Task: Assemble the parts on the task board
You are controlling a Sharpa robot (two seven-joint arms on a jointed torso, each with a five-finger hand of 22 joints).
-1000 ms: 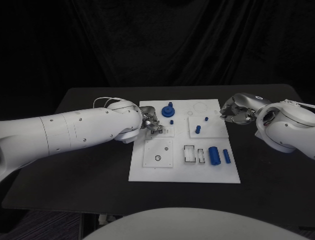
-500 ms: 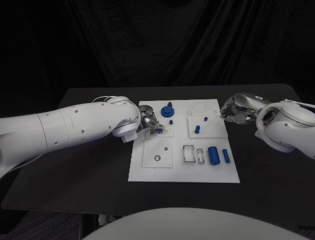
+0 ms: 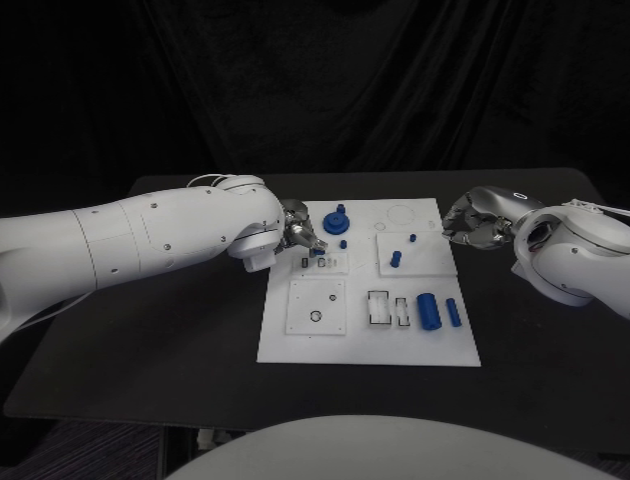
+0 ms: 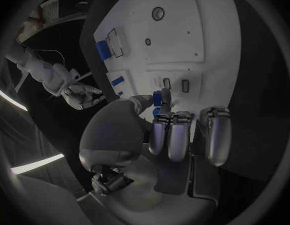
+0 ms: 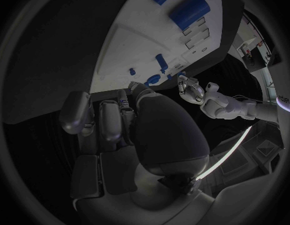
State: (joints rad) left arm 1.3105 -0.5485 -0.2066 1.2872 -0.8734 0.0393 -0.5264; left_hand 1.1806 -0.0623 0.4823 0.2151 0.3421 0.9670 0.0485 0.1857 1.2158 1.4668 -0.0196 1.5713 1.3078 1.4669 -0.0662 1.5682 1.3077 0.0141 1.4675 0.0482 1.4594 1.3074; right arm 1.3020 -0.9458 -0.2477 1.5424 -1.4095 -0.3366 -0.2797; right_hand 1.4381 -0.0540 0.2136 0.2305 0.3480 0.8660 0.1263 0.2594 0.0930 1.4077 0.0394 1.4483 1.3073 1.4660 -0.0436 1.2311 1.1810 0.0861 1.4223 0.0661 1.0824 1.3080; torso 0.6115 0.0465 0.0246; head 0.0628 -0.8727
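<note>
The white task board [image 3: 366, 345] lies mid-table. My left hand [image 3: 298, 236] hovers over its far left part, beside a blue knob [image 3: 337, 219]. In the left wrist view the thumb and a finger of that hand [image 4: 176, 130] pinch a small blue part [image 4: 159, 97] just above two dark slots [image 4: 167, 82]. My right hand [image 3: 474, 225] hangs at the board's far right edge with fingers curled in and nothing in them; the right wrist view shows the same hand [image 5: 114, 120].
On the board stand a short blue peg [image 3: 396, 259], a tiny blue peg [image 3: 412, 238] and another [image 3: 343, 243]. A thick blue cylinder [image 3: 428, 311] and a slim blue rod [image 3: 454, 313] lie at its near right. Black table surrounds the board.
My left hand has barely moved and is still over the slotted block. The right hand has stayed put.
</note>
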